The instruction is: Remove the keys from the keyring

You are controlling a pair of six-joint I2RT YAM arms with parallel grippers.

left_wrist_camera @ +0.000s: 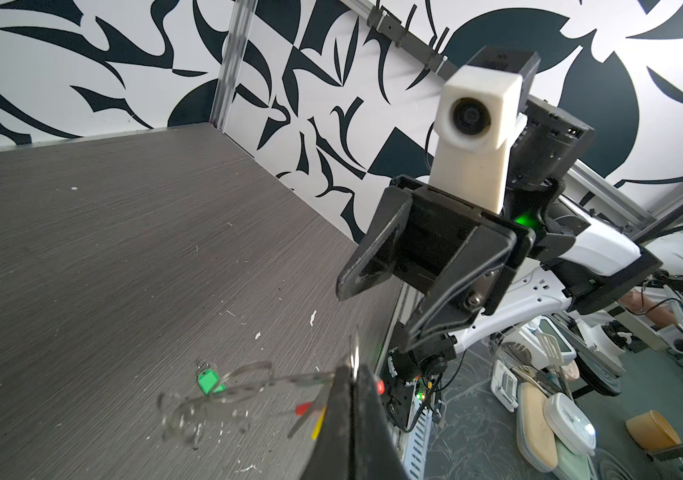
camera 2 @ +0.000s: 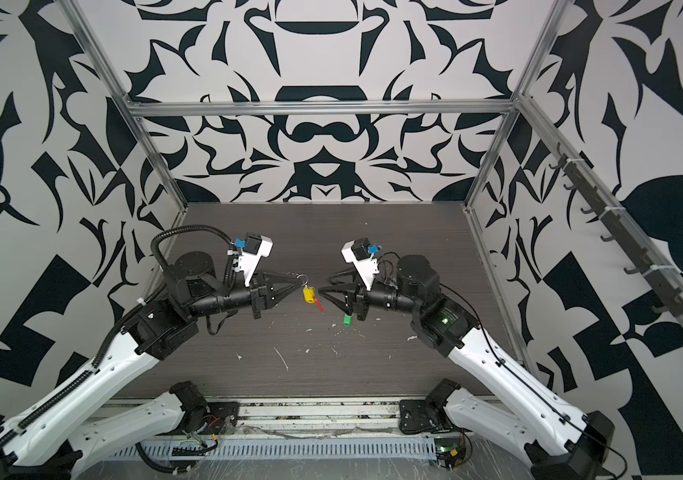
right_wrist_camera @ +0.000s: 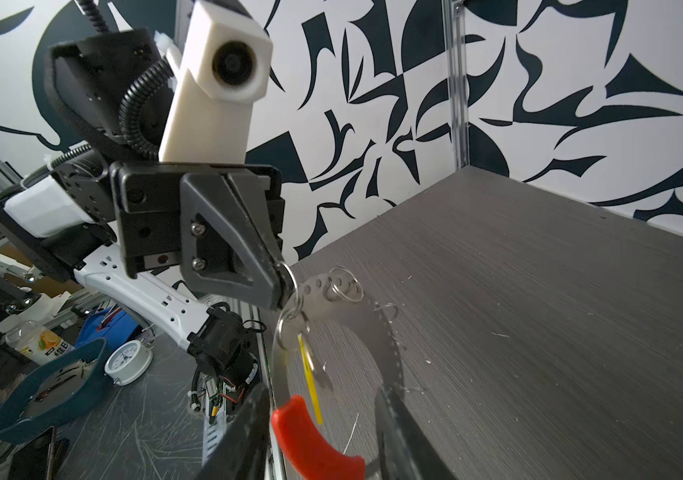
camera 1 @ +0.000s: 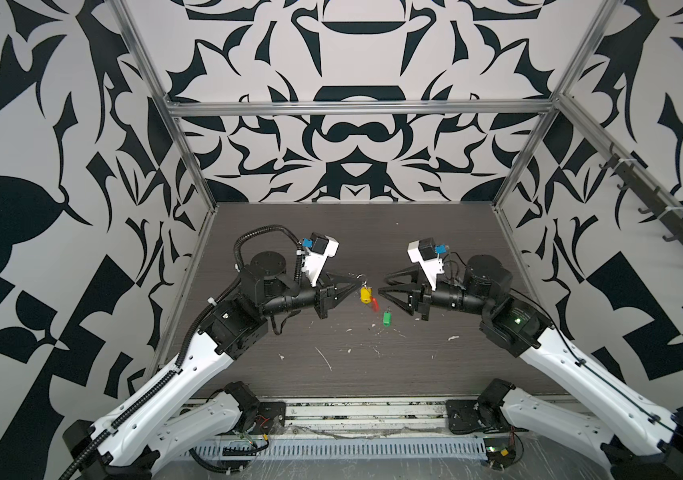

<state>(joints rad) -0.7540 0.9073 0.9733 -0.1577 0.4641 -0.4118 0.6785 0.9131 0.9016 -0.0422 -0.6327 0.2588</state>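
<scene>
- Closest to the right wrist lens hangs the red plastic tag key. It sits between the two fingers of the right gripper [camera 1: 384, 284], which stand apart and grip nothing.
- Clamped on the small thin silver wire keyring [right_wrist_camera: 294, 286], the left gripper [camera 1: 358, 286] holds it above the dark wood-grain table [camera 1: 331, 249].
- Dangling from that ring, the yellow oblong plastic tag key [camera 1: 366, 294] hangs just below the left fingertips, near the right ones.
- Loose on the table lies the green oblong plastic tag key [camera 1: 386, 318], near the right gripper and apart from the ring.
- Judgement: one key looks freed, and the yellow one is the step in hand.
- Next move likely calls for the right gripper to close on the yellow tag's small loop and wind it along the ring's coil while the left holds firm.
</scene>
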